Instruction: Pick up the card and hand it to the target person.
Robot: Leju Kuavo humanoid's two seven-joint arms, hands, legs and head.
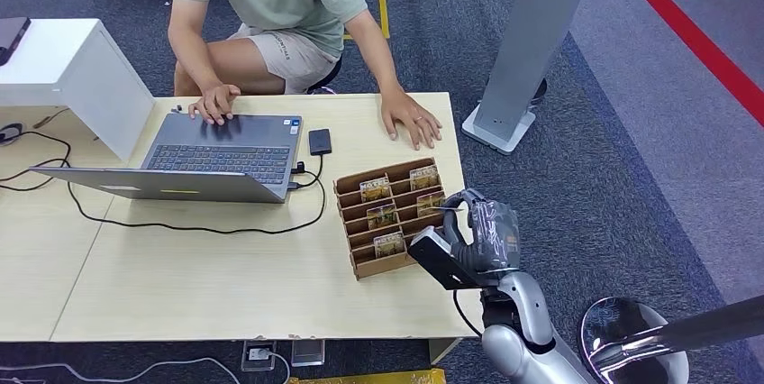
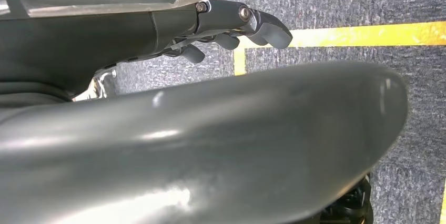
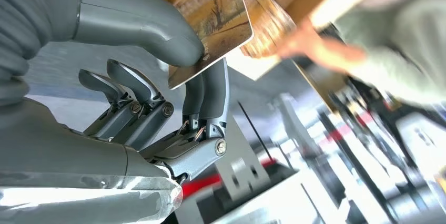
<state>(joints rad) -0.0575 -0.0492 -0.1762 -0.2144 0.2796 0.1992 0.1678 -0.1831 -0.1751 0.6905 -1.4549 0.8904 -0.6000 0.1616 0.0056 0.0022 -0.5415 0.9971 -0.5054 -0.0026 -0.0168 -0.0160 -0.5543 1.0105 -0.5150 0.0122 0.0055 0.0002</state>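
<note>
The right hand (image 3: 158, 92) pinches a card (image 3: 213, 24) between thumb and fingers, just beside the slotted wooden card rack (image 1: 389, 215) on the surface (image 1: 180, 285). Beyond the hand, a person's hand (image 1: 412, 120) rests flat. The left hand (image 2: 231, 27) hangs over carpet, fingers only slightly bent, holding nothing.

Large lettering, something like "HOTEL", could be made out on cards in the rack. The person's shorts (image 1: 286, 52) carried a small dark line of lettering too fine to read, and the held card (image 3: 213, 24) showed a picture without legible text.
</note>
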